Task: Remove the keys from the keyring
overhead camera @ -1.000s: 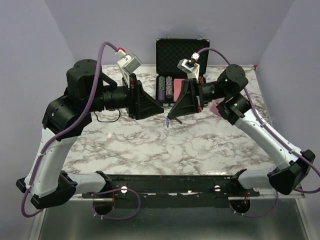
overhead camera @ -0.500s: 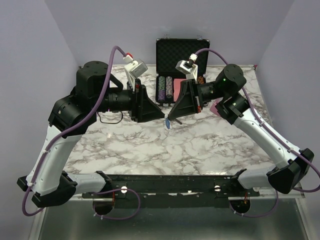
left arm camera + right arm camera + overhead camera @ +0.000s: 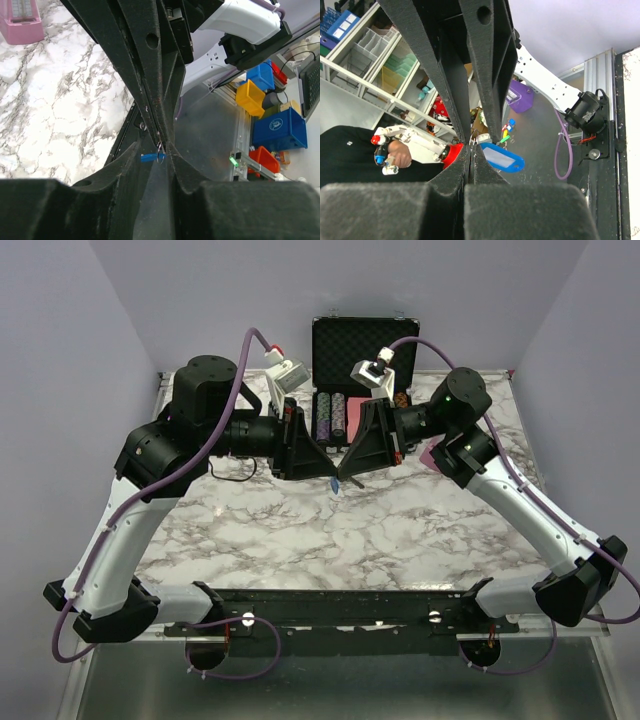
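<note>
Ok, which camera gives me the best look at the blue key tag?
Right wrist: the blue key tag shows broadside and large beside the shut right hand. Left wrist catches only a thin blue sliver, edge-on; the top view just a tiny speck.

Left arm (image 3: 115, 540) and right arm (image 3: 530, 515) are the same deal: white shells with chunky black joints, plus purple cables (image 3: 243, 348) coming off both. Each wrist has a little white camera box (image 3: 291, 372), the left one with a red-tipped plug. The fingers (image 3: 490, 60) are long black wedges with a grainy finish, and the right arm has a tiny green light (image 3: 451, 397).
</note>
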Tool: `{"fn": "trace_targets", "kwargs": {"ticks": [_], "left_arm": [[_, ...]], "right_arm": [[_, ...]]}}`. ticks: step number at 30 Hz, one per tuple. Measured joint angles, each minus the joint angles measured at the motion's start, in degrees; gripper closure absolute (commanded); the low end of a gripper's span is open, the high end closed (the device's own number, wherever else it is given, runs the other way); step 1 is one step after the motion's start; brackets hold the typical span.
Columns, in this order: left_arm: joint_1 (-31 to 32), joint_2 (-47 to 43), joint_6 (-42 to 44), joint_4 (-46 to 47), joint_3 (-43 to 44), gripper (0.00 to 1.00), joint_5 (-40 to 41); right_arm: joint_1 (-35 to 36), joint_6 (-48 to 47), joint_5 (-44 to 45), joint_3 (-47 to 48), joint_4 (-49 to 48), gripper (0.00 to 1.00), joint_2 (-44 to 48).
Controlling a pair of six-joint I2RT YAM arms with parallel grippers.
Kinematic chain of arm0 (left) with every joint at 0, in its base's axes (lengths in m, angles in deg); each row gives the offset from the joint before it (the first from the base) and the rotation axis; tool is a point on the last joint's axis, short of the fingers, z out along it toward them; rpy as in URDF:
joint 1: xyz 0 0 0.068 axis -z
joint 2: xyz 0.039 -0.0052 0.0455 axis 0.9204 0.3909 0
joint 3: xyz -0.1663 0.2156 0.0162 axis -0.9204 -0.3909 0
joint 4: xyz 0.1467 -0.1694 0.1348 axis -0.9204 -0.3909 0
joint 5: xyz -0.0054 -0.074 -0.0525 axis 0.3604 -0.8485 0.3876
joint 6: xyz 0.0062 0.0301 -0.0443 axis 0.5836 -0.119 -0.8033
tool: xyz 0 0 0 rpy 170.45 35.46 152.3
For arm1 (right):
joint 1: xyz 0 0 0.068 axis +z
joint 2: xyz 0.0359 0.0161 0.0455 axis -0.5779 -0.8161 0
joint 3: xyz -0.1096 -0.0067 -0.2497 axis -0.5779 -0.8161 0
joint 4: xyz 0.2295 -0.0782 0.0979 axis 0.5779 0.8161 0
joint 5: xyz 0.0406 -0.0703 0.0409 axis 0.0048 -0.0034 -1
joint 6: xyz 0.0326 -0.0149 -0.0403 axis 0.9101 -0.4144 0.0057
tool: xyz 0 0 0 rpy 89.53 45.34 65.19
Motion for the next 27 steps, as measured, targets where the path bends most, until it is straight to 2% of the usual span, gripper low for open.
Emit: {"fn": "trace_targets", "kwargs": {"ticks": [27], "left_arm": [[0.0,0.3,1.5,-0.7,1.9,0.69,-0.7]], "right_arm": [[0.0,0.0,-1.1,0.2,0.0,0.99,-0.2]]}}
